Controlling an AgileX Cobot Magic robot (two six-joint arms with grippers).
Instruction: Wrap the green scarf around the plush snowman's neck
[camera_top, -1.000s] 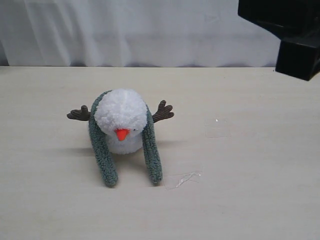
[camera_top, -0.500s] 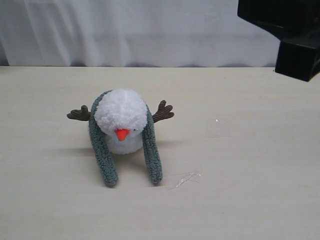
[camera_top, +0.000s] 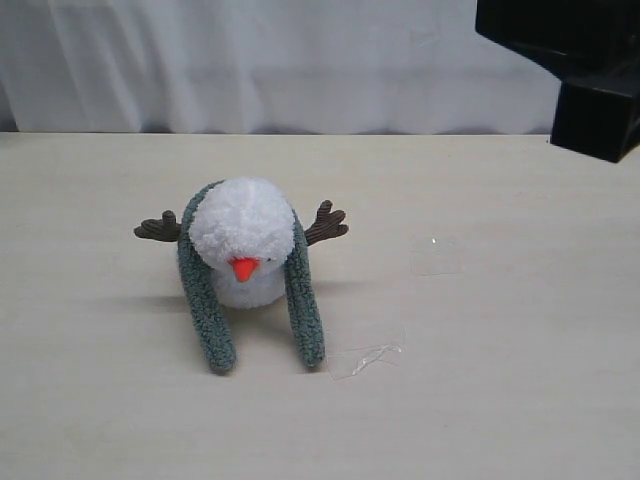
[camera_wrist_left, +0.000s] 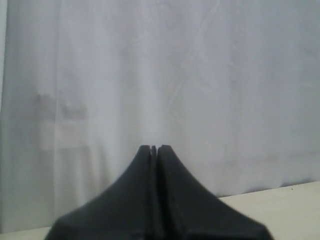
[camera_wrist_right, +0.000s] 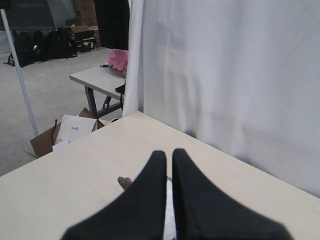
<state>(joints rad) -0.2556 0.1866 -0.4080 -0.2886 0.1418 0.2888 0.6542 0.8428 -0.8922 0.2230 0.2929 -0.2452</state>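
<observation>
The plush snowman (camera_top: 242, 225) sits mid-table in the exterior view, head tipped forward, orange nose (camera_top: 243, 268) down, with brown twig arms (camera_top: 326, 224) spread out. The green scarf (camera_top: 303, 300) runs behind the head, and both ends hang forward onto the table on either side of the body. The neck is hidden under the head. My left gripper (camera_wrist_left: 154, 148) is shut and empty, facing the white curtain. My right gripper (camera_wrist_right: 169, 152) is shut with a thin slit between its fingers. It is high above the snowman, with one twig arm (camera_wrist_right: 124, 181) showing beside a finger.
A clear wispy scrap (camera_top: 368, 358) lies on the beige table (camera_top: 500, 300) just right of the scarf's right end. A white curtain (camera_top: 300, 60) hangs behind the table. A black part of the right arm (camera_top: 590, 70) hangs at the upper right corner.
</observation>
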